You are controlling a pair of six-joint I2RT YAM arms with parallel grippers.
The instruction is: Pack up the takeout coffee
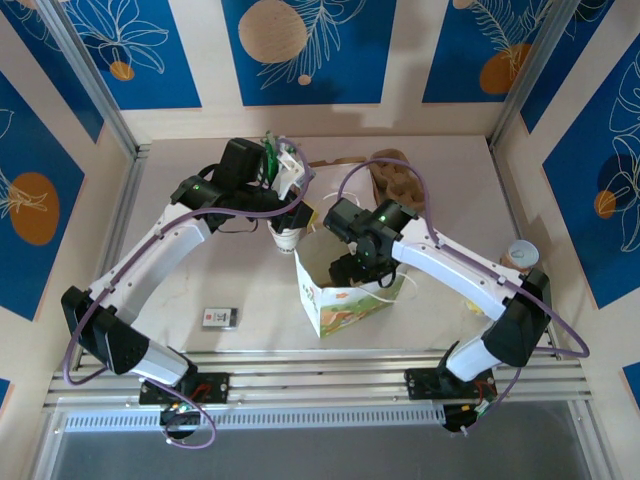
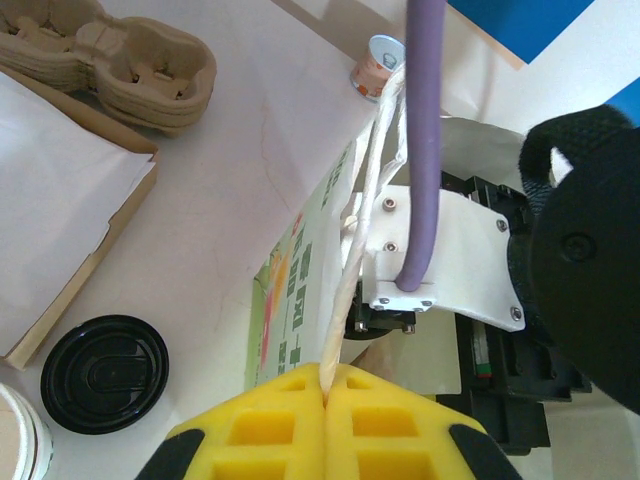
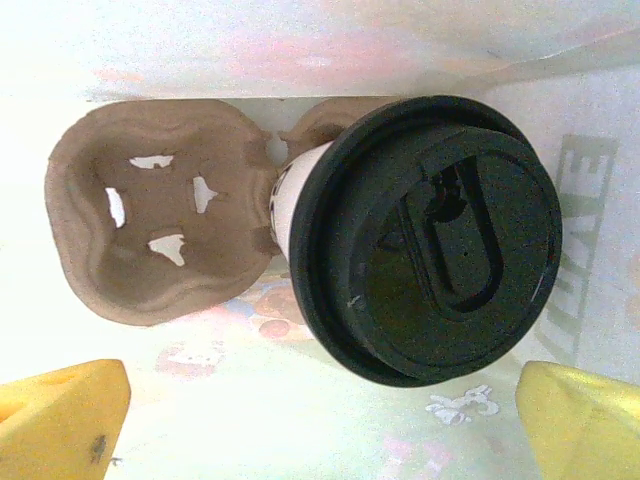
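The takeout coffee [image 3: 430, 240], a white paper cup with a black lid, stands in one pocket of a brown cardboard carrier [image 3: 150, 240] on the floor of the printed paper bag [image 1: 345, 305]. My right gripper [image 3: 320, 430] reaches down into the bag [image 2: 300, 290] and hangs open just above the cup, one yellow finger [image 3: 60, 420] on each side and apart from it. My left gripper [image 2: 327, 375] is shut on the bag's cream rope handle [image 2: 350, 270], holding it up at the bag's far-left side [image 1: 290, 180].
A stack of lidless cups [image 1: 286, 237] and a loose black lid [image 2: 103, 373] sit left of the bag. Spare cardboard carriers [image 1: 395, 180] and a shallow brown cardboard box with white paper in it lie behind. A small cup [image 1: 522, 255] stands at the right, a small card [image 1: 220, 318] at the near left.
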